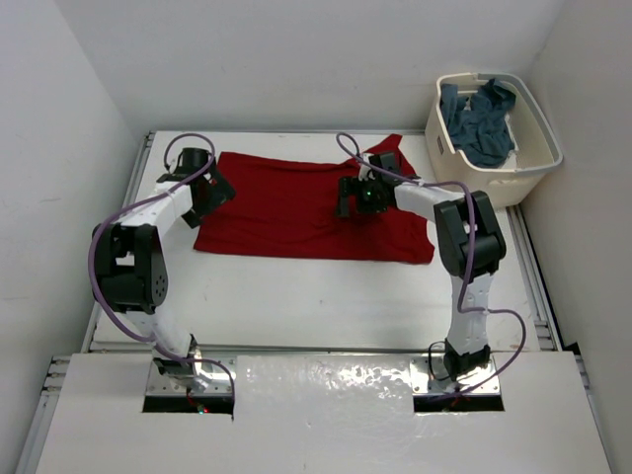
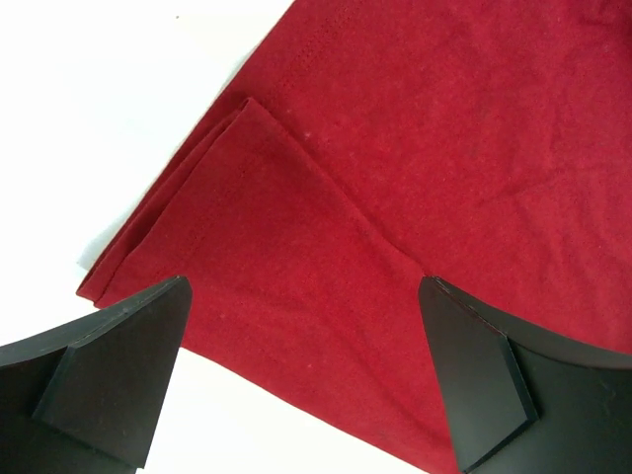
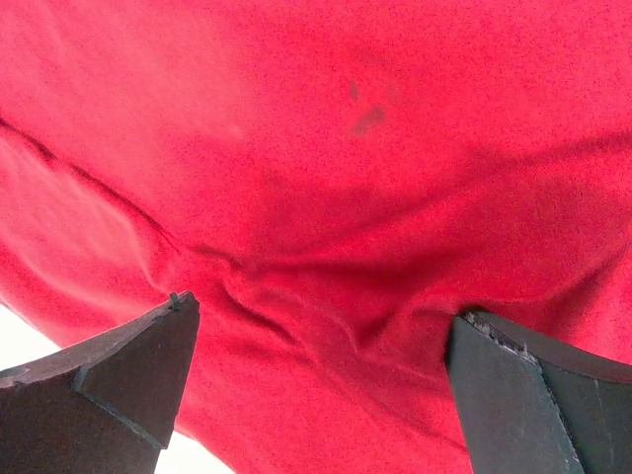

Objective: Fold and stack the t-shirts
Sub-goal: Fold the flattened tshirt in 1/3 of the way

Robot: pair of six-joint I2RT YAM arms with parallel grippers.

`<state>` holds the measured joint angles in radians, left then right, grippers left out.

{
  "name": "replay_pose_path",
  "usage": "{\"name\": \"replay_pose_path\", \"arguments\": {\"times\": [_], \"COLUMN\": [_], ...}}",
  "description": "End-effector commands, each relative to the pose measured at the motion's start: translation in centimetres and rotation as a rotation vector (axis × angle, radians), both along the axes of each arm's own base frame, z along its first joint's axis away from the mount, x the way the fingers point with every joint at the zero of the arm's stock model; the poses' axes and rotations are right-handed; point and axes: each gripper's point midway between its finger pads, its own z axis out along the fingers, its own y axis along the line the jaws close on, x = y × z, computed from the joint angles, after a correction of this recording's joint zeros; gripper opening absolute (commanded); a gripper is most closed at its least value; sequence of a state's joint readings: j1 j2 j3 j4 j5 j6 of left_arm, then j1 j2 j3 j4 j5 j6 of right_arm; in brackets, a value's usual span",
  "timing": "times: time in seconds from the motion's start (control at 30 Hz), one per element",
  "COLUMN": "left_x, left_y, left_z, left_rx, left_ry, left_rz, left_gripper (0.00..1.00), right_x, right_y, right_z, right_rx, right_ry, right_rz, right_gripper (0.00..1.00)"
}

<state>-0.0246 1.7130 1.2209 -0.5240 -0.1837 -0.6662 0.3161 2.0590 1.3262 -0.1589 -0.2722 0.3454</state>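
Note:
The red t-shirt (image 1: 296, 207) lies spread flat across the far half of the white table. My left gripper (image 1: 209, 195) is open over its left edge; in the left wrist view the red cloth (image 2: 395, 178) with a folded sleeve fills the space between the spread fingers (image 2: 128, 365). My right gripper (image 1: 354, 196) is open over the shirt's upper right part; the right wrist view shows wrinkled red cloth (image 3: 326, 197) between its fingers (image 3: 138, 380). The blue-grey t-shirt (image 1: 481, 118) lies crumpled in the basket. The white t-shirt is not in view.
The cream laundry basket (image 1: 538, 168) stands at the far right corner of the table. White walls close in the left, back and right. The bare white table surface (image 1: 316, 296) lies in front of the red shirt.

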Motion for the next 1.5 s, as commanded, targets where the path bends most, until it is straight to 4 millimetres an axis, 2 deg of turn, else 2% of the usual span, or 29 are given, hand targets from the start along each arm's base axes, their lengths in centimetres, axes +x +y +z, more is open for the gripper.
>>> {"name": "replay_pose_path", "arguments": {"times": [0.0, 0.07, 0.13, 0.17, 0.23, 0.27, 0.3, 0.33, 0.43, 0.5, 0.57, 0.6, 0.63, 0.67, 0.7, 0.77, 0.83, 0.9, 0.93, 0.97, 1.0, 1.1, 1.13, 1.17, 1.2, 1.27, 1.33, 1.37, 1.47], "left_x": [0.6, 0.6, 0.7, 0.7, 0.7, 0.6, 0.6, 0.6, 0.5, 0.4, 0.4, 0.1, 0.0, 0.1, -0.5, -1.2, -1.0, -1.1, -0.4, -0.1, 0.5, 0.6, 0.6, 0.4, 0.3, -0.1, -0.5, -0.9, -1.9], "left_y": [0.3, 0.3, 0.4, 0.4, 0.4, 0.4, 0.3, 0.2, 0.0, -0.1, -0.1, -0.2, -0.4, -0.5, -0.7, -0.8, -1.1, -1.4, -1.5, -1.8, -2.1, -2.3, -2.4, -2.5, -2.6, -2.7, -2.8, -2.8, -2.7], "left_z": [1.8, 2.0, 2.2, 2.3, 2.2, 2.2, 2.0, 1.9, 1.8, 1.7, 1.9, 1.5, 1.4, 1.3, 0.4, -0.9, -1.5, -2.2, -2.0, -2.1, -2.2, -2.7, -3.2, -3.7, -4.0, -5.2, -6.2, -6.7, -7.8], "left_rx": [0.018, 0.021, 0.022, 0.022, 0.022, 0.020, 0.017, 0.011, -0.002, -0.005, -0.009, -0.011, -0.021, -0.028, -0.041, -0.052, -0.067, -0.078, -0.084, -0.090, -0.093, -0.093, -0.093, -0.095, -0.099, -0.104, -0.107, -0.109, -0.110], "left_ry": [-0.051, -0.055, -0.058, -0.060, -0.060, -0.059, -0.057, -0.056, -0.057, -0.056, -0.069, -0.062, -0.067, -0.077, -0.058, -0.027, -0.047, -0.049, -0.071, -0.079, -0.089, -0.080, -0.072, -0.061, -0.053, -0.026, -0.007, 0.006, 0.025], "left_rz": [-0.001, -0.002, 0.001, 0.001, 0.002, 0.005, 0.006, 0.007, 0.007, 0.008, 0.010, 0.010, 0.010, 0.011, 0.024, 0.027, 0.023, 0.012, -0.001, -0.008, -0.017, -0.023, -0.024, -0.026, -0.027, -0.024, -0.022, -0.020, -0.013], "left_gripper": [1.00, 1.00, 1.00, 1.00, 1.00, 1.00, 1.00, 1.00, 1.00, 1.00, 1.00, 1.00, 1.00, 1.00, 1.00, 1.00, 1.00, 1.00, 1.00, 1.00, 1.00, 1.00, 1.00, 1.00, 1.00, 1.00, 1.00, 1.00, 1.00], "right_x": [3.1, 3.7, 5.3, 5.6, 7.4, 7.8, 9.0, 9.5, 10.5, 10.7, 10.0, 9.7, 9.3, 8.1, 7.9, 6.4, 5.6, 5.5, 6.1, 7.2, 7.9, 7.1, 6.4, 4.6, 4.3, 1.9, 0.6, -0.7, -1.7], "right_y": [2.7, 3.2, 4.1, 4.4, 5.5, 5.8, 6.1, 5.3, 5.8, 5.1, 3.7, 3.2, 2.5, 1.8, 1.0, -0.1, -1.5, -3.3, -4.9, -5.5, -6.9, -7.9, -7.6, -8.0, -8.0, -8.1, -7.9, -8.1, -7.6], "right_z": [3.1, 3.0, 4.2, 3.4, 4.7, 4.1, 5.2, 4.9, 6.4, 7.7, 7.3, 8.9, 9.2, 8.3, 10.3, 10.0, 11.0, 10.9, 10.9, 12.2, 12.5, 12.1, 11.8, 10.7, 10.5, 8.0, 6.3, 4.5, 2.1], "right_rx": [0.074, 0.074, 0.093, 0.102, 0.131, 0.140, 0.148, 0.115, 0.125, 0.074, 0.012, 0.002, -0.019, -0.050, -0.066, -0.109, -0.150, -0.174, -0.178, -0.168, -0.191, -0.266, -0.252, -0.253, -0.240, -0.222, -0.197, -0.200, -0.164], "right_ry": [-0.100, -0.106, -0.138, -0.122, -0.161, -0.144, -0.168, -0.144, -0.184, -0.228, -0.222, -0.251, -0.261, -0.248, -0.291, -0.284, -0.296, -0.279, -0.267, -0.278, -0.249, -0.216, -0.211, -0.179, -0.188, -0.146, -0.117, -0.074, -0.044], "right_rz": [0.015, 0.019, 0.018, 0.005, -0.010, -0.037, -0.061, -0.132, -0.149, -0.171, -0.192, -0.197, -0.204, -0.192, -0.211, -0.197, -0.212, -0.240, -0.279, -0.300, -0.314, -0.254, -0.234, -0.232, -0.236, -0.237, -0.235, -0.238, -0.234], "right_gripper": [0.99, 0.99, 0.99, 0.99, 0.99, 0.99, 0.99, 0.99, 0.99, 0.99, 0.99, 0.99, 0.99, 0.99, 0.99, 0.99, 0.99, 0.99, 0.99, 0.99, 0.99, 0.99, 0.99, 0.99, 0.99, 0.99, 0.99, 0.99, 0.99]}}
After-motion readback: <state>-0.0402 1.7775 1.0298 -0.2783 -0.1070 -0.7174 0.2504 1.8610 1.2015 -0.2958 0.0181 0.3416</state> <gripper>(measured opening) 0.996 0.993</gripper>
